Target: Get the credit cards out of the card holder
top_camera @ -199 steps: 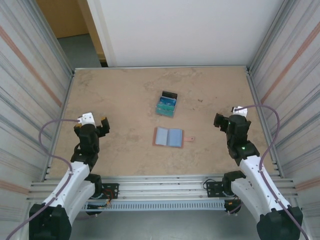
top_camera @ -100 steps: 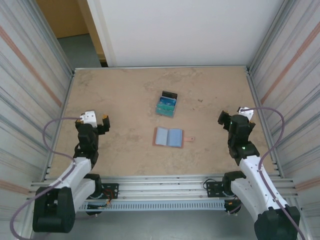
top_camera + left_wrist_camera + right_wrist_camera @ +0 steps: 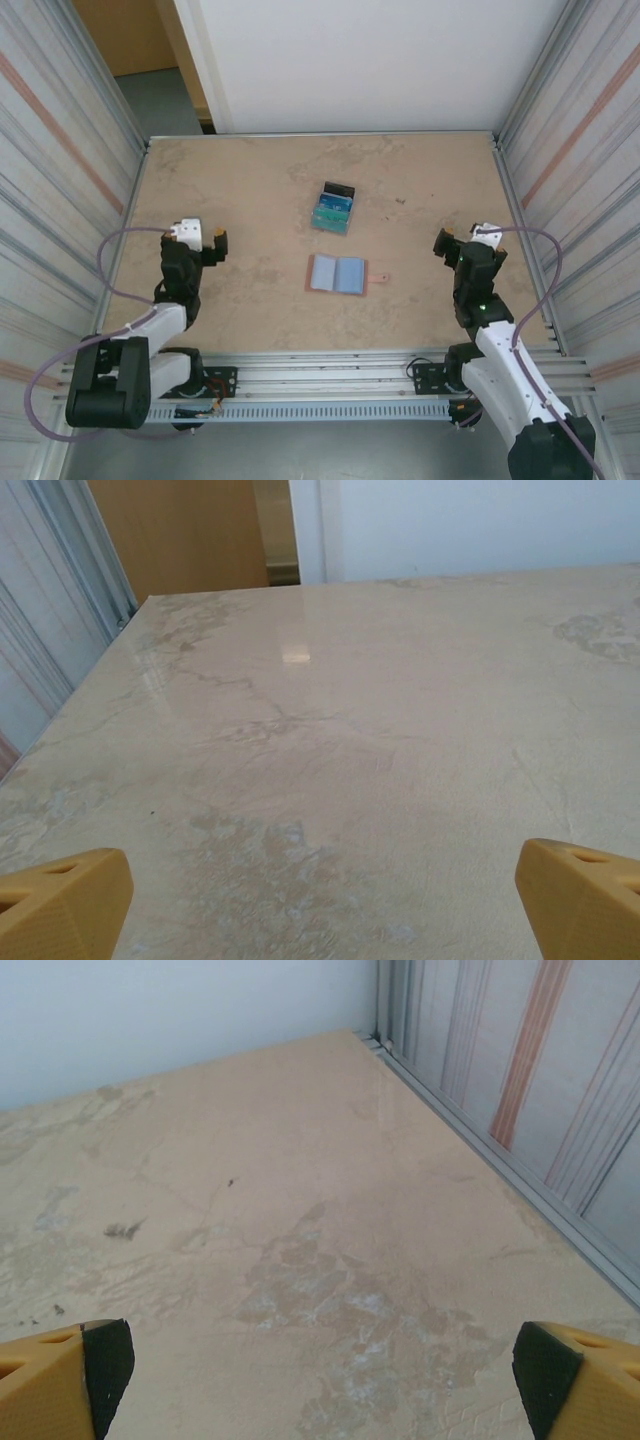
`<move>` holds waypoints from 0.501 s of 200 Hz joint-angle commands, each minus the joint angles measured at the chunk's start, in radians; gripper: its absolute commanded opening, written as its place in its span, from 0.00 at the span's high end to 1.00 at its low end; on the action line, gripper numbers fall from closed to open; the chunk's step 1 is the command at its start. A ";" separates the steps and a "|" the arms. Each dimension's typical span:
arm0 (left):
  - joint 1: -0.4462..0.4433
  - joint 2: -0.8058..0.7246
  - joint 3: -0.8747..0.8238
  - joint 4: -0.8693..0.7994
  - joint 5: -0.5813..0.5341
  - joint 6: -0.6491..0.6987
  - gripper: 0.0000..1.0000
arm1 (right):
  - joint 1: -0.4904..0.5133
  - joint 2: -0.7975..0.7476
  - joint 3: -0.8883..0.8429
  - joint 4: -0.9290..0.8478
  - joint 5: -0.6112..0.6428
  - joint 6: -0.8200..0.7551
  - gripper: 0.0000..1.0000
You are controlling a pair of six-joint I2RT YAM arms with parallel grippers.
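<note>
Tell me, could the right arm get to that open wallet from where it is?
Probably yes. The right gripper is open and holds nothing, and only bare table lies between it and the wallet, which lies spread flat to its left.

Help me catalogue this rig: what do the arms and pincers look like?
White links and black joints form the left arm and right arm, each trailing a mauve cable. A green light marks the right arm. The left pincer and right pincer have orange-yellow fingers; the right's carry black pads.
</note>
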 commanded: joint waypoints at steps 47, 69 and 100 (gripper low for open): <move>0.008 0.167 0.009 0.194 0.090 0.010 0.01 | -0.008 0.047 -0.046 0.157 -0.050 -0.061 0.01; 0.006 0.237 0.026 0.226 0.099 0.016 0.01 | -0.013 0.094 -0.059 0.214 -0.061 -0.060 0.01; 0.007 0.342 0.078 0.224 0.090 0.016 0.01 | -0.041 0.175 -0.064 0.284 -0.088 -0.048 0.01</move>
